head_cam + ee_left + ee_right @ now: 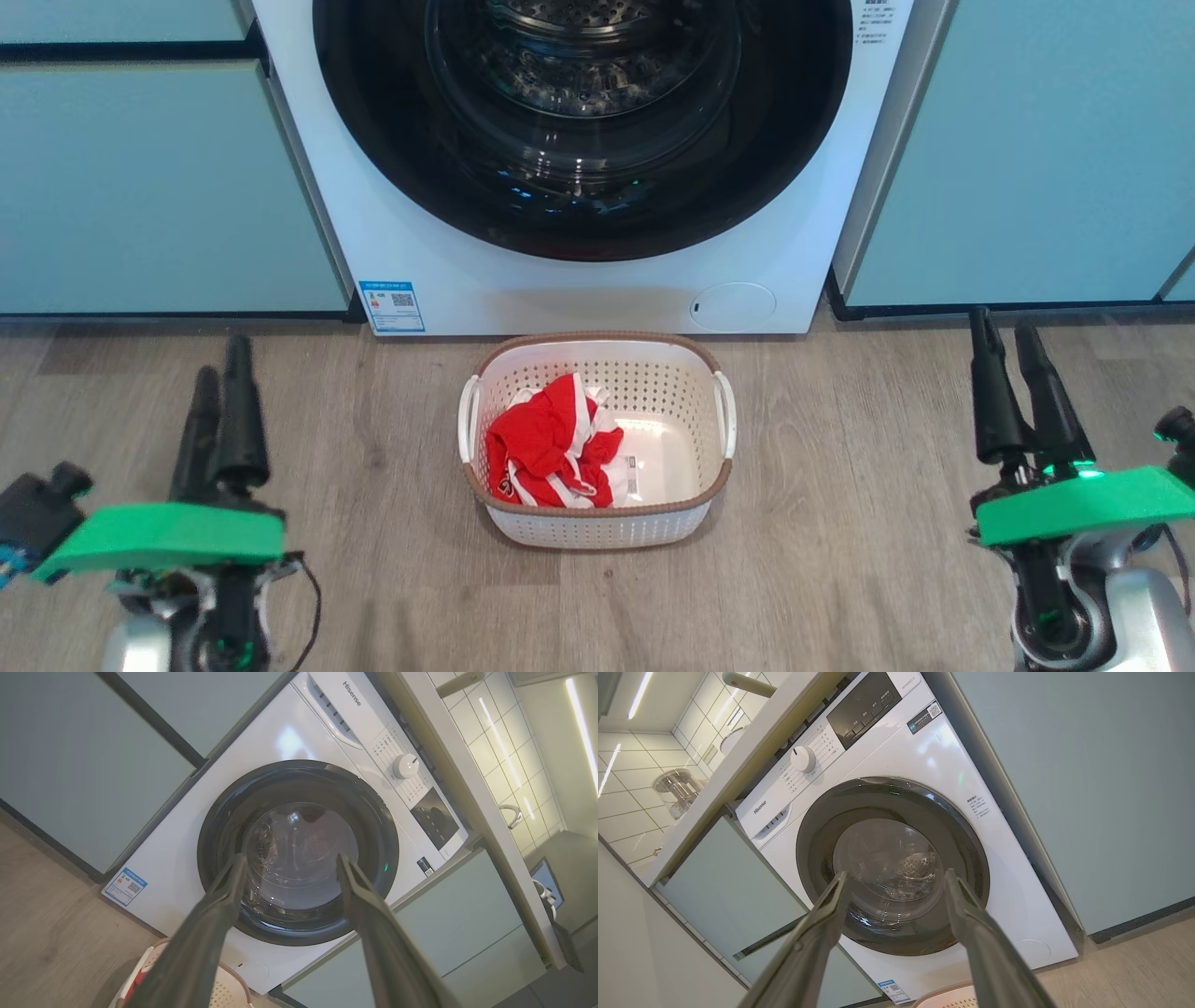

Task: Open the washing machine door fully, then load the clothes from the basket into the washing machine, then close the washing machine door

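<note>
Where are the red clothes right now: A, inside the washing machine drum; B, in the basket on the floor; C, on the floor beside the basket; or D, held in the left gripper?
B: the clothes lie bundled inside the basket, which stands on the floor in front of the washing machine, and the washing machine door is shut.

basket (597, 523): before washing machine (448, 252) | clothes (551, 448): in basket, left side | cabinets (149, 187): flanking washing machine
</note>
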Controlling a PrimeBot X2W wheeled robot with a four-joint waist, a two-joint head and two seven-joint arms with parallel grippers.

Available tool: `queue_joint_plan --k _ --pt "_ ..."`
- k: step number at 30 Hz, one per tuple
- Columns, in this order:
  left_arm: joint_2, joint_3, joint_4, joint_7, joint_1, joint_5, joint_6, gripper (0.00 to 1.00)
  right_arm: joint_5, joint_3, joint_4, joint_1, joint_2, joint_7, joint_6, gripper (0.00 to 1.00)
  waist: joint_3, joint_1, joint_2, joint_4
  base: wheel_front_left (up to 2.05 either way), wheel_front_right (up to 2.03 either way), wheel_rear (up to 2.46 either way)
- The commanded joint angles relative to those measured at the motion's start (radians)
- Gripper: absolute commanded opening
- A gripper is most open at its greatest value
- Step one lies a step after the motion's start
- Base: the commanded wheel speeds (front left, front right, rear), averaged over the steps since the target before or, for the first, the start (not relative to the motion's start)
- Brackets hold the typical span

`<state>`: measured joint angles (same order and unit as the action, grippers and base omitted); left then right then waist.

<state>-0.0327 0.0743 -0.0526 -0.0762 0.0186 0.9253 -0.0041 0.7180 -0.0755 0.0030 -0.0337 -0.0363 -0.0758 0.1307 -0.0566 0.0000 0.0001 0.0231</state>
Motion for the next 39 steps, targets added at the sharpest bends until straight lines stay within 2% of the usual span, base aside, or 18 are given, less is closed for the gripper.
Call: queue_joint_plan --k 1,9,18,30,39 --pt "-0.011 0.013 -0.047 -0.012 0.039 -0.020 0.003 1.00 -0.024 0.016 -0.048 -0.056 -0.011 -0.011 0.000 1.00 0.000 0.0000 -0.0001 0.000 0.00 0.00 0.00" --pt "-0.012 -0.085 -0.106 -0.038 0.036 -0.227 0.040 1.00 -0.189 0.046 -0.068 -0.048 -0.011 -0.037 0.000 1.00 -0.001 0.0000 -0.0001 -0.004 0.00 0.00 0.00" --pt "-0.014 -0.166 -0.096 -0.062 0.027 -0.388 0.074 1.00 -0.313 0.062 -0.039 -0.037 -0.012 -0.061 0.000 1.00 -0.006 0.0000 -0.0001 -0.005 0.00 0.00 0.00" --pt "-0.033 -0.243 0.062 -0.100 -0.001 -0.542 0.104 1.00 -0.329 0.062 0.127 -0.016 -0.012 -0.099 0.000 1.00 -0.025 0.0000 -0.0001 -0.009 0.00 0.00 0.00" --pt "-0.042 -0.277 0.062 -0.126 0.006 -0.668 0.152 1.00 -0.416 0.058 0.182 -0.035 -0.013 -0.126 0.000 1.00 -0.028 0.0000 -0.0001 -0.011 0.00 0.00 0.00"
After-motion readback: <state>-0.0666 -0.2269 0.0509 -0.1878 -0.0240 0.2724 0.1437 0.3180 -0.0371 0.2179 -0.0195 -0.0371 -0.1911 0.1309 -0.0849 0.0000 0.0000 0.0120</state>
